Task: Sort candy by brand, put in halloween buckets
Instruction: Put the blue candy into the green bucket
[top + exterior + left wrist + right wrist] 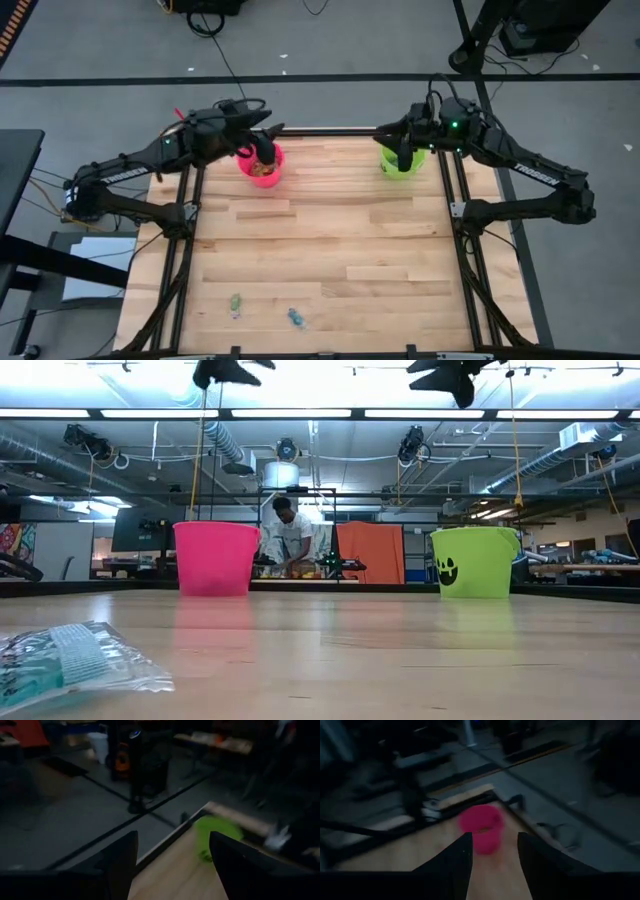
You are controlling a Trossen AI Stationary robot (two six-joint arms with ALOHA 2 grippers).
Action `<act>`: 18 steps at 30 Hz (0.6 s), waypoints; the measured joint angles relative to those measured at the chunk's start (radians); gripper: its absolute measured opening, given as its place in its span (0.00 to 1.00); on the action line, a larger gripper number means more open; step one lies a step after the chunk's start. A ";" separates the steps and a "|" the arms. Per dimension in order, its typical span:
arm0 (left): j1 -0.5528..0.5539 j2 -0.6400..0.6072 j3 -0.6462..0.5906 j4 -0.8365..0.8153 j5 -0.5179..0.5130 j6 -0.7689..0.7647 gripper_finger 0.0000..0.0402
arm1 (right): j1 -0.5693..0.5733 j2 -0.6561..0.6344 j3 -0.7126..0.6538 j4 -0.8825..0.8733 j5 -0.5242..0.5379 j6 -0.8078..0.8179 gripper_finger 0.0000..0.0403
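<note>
The pink bucket (262, 167) stands at the table's far edge, left of centre, with orange-yellow packets (263, 172) inside. The lime green bucket (400, 163) stands at the far edge on the right and shows a black face in the low view (475, 561). Two teal candies (236, 303) (296, 318) lie flat near the near edge; one fills the low view's near left (70, 660). My left gripper (264, 148) hangs above the pink bucket, open (172, 865). My right gripper (403, 155) hangs above the green bucket, open (494, 865). Both are empty.
Bare wooden table (330, 240) stretches between the buckets and the two teal candies. Black frame rails (186, 250) (462, 250) run along the left and right sides. A person (290, 540) stands in the room far behind the table.
</note>
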 joint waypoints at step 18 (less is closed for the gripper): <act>-0.031 0.001 0.049 0.081 0.035 -0.190 0.63 | 0.066 0.212 0.000 0.033 -0.203 0.143 0.42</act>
